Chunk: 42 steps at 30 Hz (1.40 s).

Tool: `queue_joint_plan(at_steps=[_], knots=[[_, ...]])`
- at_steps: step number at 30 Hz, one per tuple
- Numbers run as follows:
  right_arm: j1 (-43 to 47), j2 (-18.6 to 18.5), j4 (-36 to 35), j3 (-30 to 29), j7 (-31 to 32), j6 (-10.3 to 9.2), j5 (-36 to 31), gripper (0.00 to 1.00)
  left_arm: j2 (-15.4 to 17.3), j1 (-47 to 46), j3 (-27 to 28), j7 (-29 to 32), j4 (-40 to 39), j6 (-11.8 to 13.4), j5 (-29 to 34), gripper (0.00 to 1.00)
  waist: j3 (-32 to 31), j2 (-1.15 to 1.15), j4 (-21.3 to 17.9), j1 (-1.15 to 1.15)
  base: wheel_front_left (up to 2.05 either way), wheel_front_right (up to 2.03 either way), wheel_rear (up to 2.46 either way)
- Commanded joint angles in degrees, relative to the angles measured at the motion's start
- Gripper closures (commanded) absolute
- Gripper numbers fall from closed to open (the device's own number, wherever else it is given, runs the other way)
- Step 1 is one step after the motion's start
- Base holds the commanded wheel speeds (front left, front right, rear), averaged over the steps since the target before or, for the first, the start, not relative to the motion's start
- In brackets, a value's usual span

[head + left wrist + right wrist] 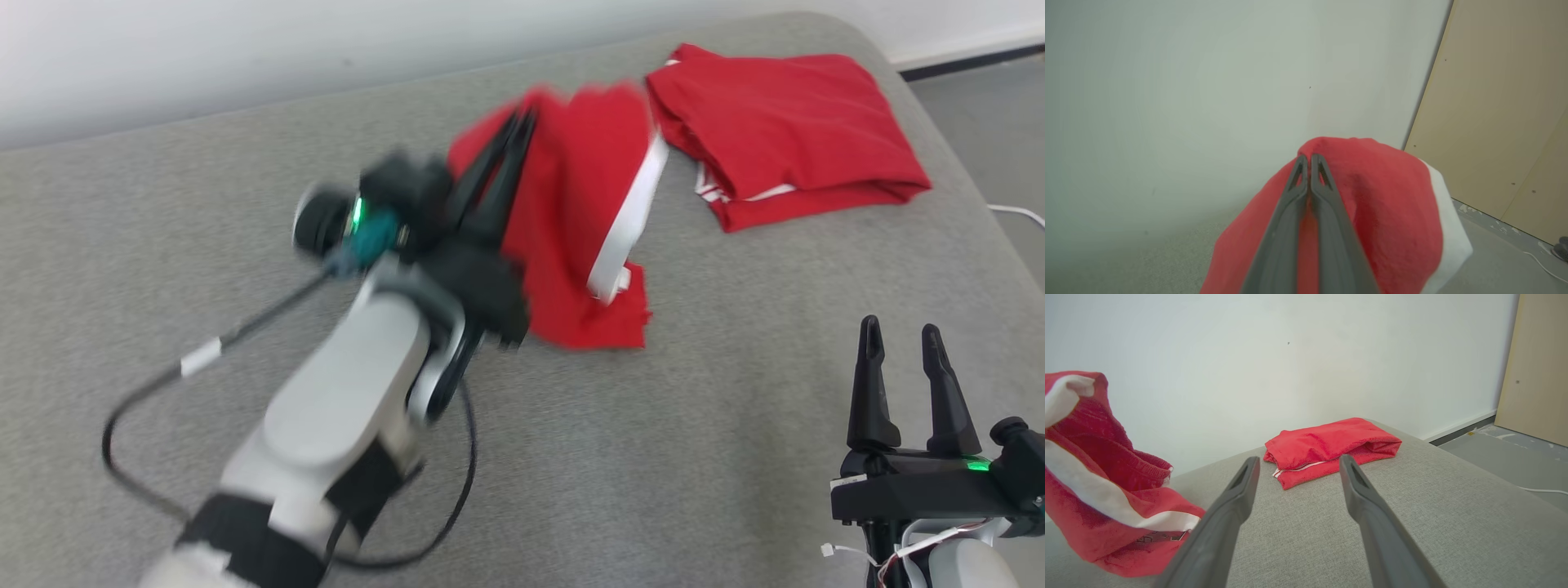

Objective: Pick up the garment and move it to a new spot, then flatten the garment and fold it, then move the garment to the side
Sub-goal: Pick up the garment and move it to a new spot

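Note:
A red garment (584, 220) with a white side stripe hangs lifted above the grey surface, its lower end near the cloth. My left gripper (522, 118) is shut on its upper edge; in the left wrist view the two fingers (1309, 157) pinch red fabric (1388, 212) that drapes down on both sides. The same garment (1098, 473) hangs at the left of the right wrist view. My right gripper (902, 331) stands open at the lower right, apart from the garment, with nothing between its fingers (1298, 461).
A second red garment (784, 131), folded, lies at the far right corner of the grey cushioned surface (694, 457); it also appears ahead of my right gripper (1331, 449). A white wall stands behind. Floor and a white cable (1020, 214) lie beyond the right edge.

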Motion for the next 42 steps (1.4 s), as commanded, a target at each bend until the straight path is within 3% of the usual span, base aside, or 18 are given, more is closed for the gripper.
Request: queue_joint_plan(at_steps=[1,4,10,16,17,19,20,28,42], knots=[[0.3,0.1,-0.1,0.0,0.0,-0.17,-0.5,0.00,1.0,2.8,0.3,-0.4,-0.1,0.3,0.0,1.00,-0.3,0.00,1.8,0.00,0.00,0.00,0.00],[0.5,0.1,-0.1,-0.3,0.0,-0.17,-1.4,0.00,2.7,8.3,1.1,-0.6,-1.5,0.8,0.9,1.00,-0.6,0.00,3.5,0.00,0.00,0.00,0.00],[1.1,0.1,0.1,-0.2,0.0,-0.17,-2.7,0.00,6.0,20.2,8.0,-0.6,-8.6,2.3,3.4,1.00,-1.1,0.00,6.7,0.00,0.00,0.00,0.00],[1.5,0.0,0.7,0.5,0.0,-0.17,-3.6,0.00,6.0,27.6,11.7,-0.6,-11.5,1.3,5.5,1.00,-1.9,0.00,9.0,0.00,0.00,0.00,0.00],[1.5,0.0,0.7,0.7,0.0,-0.17,-3.7,0.00,6.0,28.8,12.2,-0.6,-11.6,1.4,6.1,0.87,-2.2,0.00,9.4,0.00,0.00,0.00,0.00],[1.6,0.0,0.9,0.9,0.0,-0.17,-4.0,0.00,5.5,30.6,13.6,-0.6,-12.3,1.2,7.2,0.17,-2.7,0.00,10.0,0.00,0.00,0.00,0.00],[1.7,0.0,1.0,0.9,0.0,-0.17,-4.1,0.00,5.1,31.6,14.4,-0.6,-12.5,1.0,7.5,0.00,-3.0,0.00,10.3,0.00,0.00,0.00,0.00],[3.0,-0.7,1.4,0.7,0.0,-0.17,-4.1,0.00,4.0,37.2,21.0,-0.6,-16.4,-0.2,13.2,0.00,-5.8,0.00,12.5,0.00,0.00,0.00,0.00],[7.3,-1.3,1.8,0.5,0.0,-0.17,-3.4,0.00,6.2,47.9,34.6,-0.6,-26.9,-2.1,21.9,0.00,-11.5,0.00,15.2,0.00,0.00,0.00,0.00]])
